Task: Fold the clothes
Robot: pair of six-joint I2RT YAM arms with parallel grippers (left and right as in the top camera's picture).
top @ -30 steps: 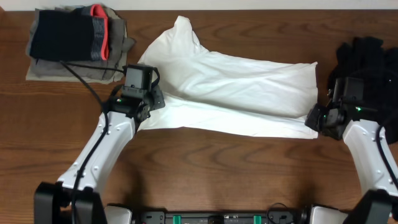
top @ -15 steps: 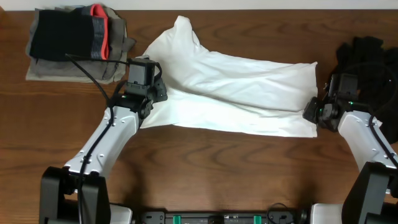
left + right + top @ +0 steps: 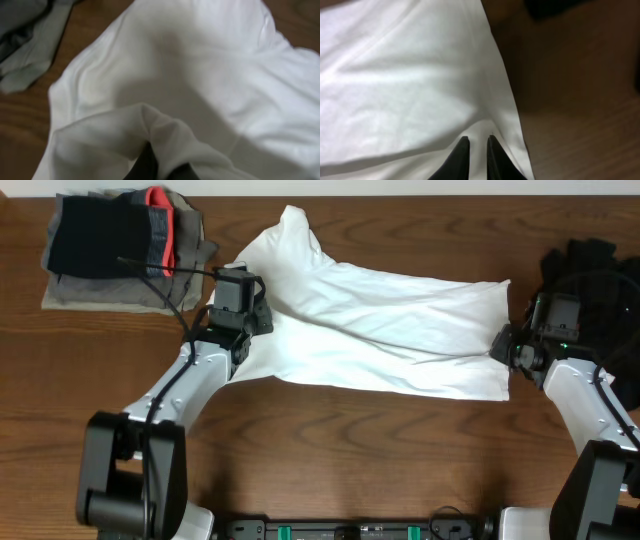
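Wooden table (image 3: 330,450), white shirt (image 3: 390,330) lying across centre, rumpled, one sleeve pointing to far edge. We note L gripper (image 3: 250,320) at shirt's L edge, fingers pinching bunched fold; cloth drapes over tips in wrist view. R gripper (image 3: 500,352) at R hem corner, fingers pressed near-together w/ thin cloth layer btwn. Folded stack (image 3: 110,240) in far L corner. Black garment pile (image 3: 590,270) far R, beside R arm.

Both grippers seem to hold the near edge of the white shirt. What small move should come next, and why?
Probably carry that edge across toward the far side. The left gripper and the right gripper each pinch the shirt at an end, and its far half lies uncovered.
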